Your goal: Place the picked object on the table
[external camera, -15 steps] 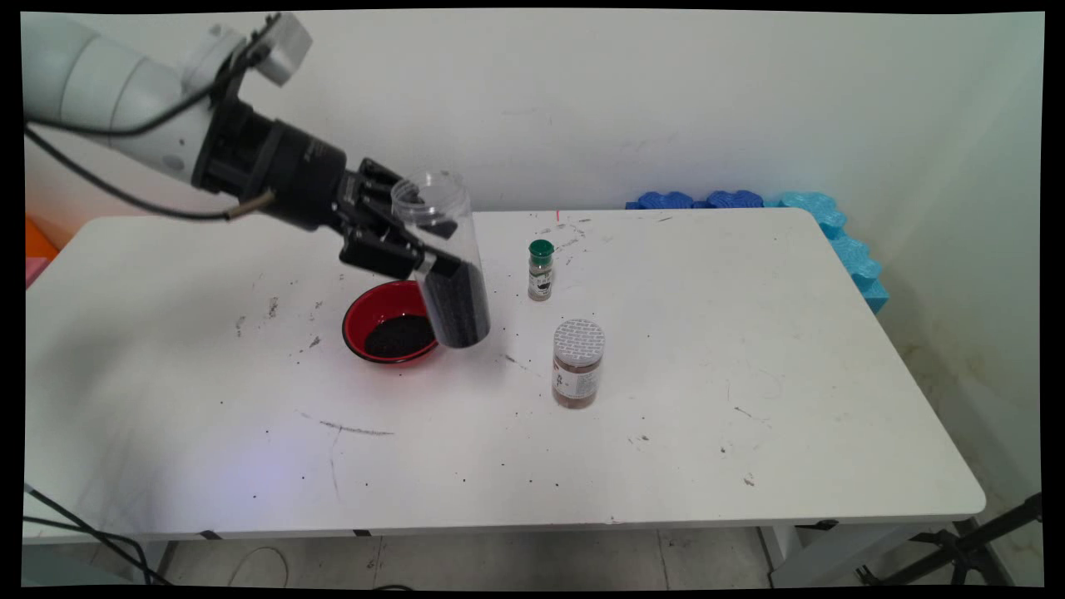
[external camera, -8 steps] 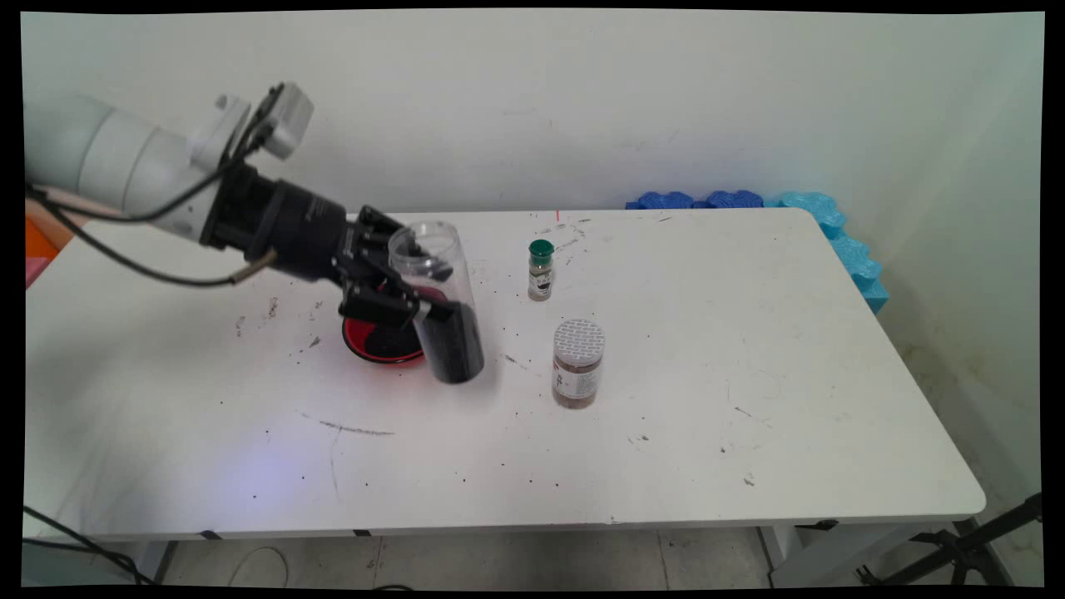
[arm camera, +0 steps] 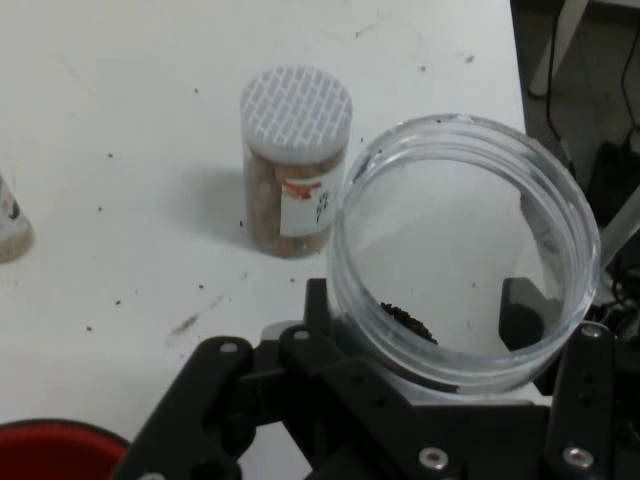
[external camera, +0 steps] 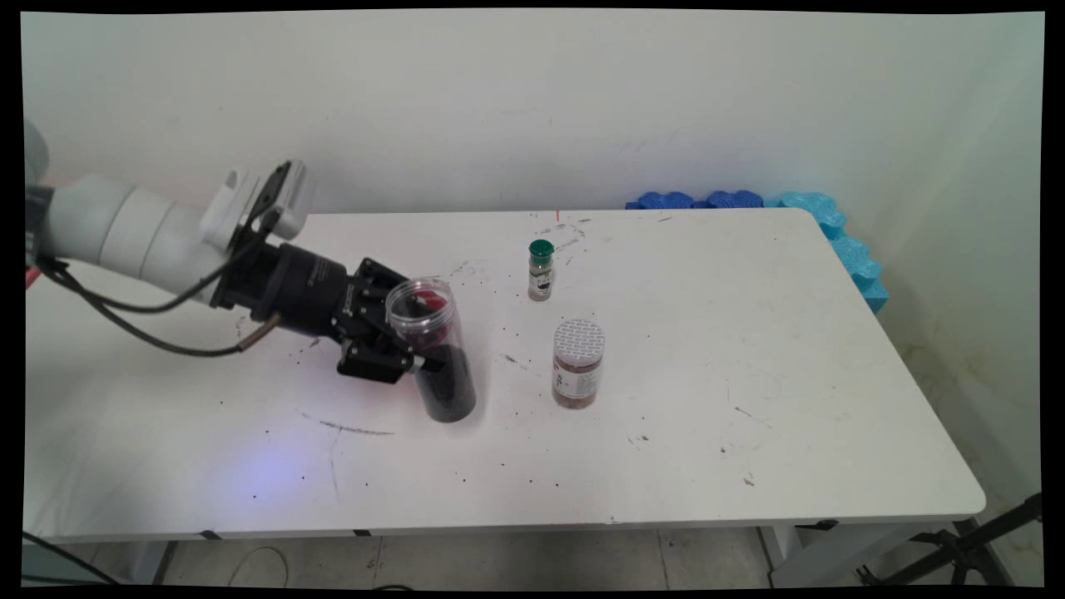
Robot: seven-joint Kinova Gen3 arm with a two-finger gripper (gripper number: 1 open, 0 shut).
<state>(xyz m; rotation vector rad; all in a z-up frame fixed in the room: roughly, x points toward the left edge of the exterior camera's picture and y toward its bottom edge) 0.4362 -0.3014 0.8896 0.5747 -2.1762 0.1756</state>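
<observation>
The end effector is closed on a clear plastic jar, its black fingers clamped on the jar's wall about halfway up. The jar is a smooth, see-through cylinder with a ribbed neck and no lid. It leans slightly, its open mouth tipped toward the arm. Fine black granules, seed-like, fill its lower part, and in the hand view a few cling inside near the rim. Its base is at the tabletop or above it; contact cannot be made out. It sits left of the middle in the main view, about midway between the far and near edges.

Just behind the end effector lies a red bowl, glossy and round. Only a sliver shows in the hand view, and a red patch shows through the jar's mouth in the main view.

Just right of the middle, well apart from the held jar, stands an upright jar of brown contents with a white patterned lid and a paper label. Beyond it, nearer the far edge, is a small spice bottle with a green cap.

The tabletop is white, hard and matte, scuffed and dotted with stray black grains. Blue foam pieces with wavy edges rest by its far right corner.
</observation>
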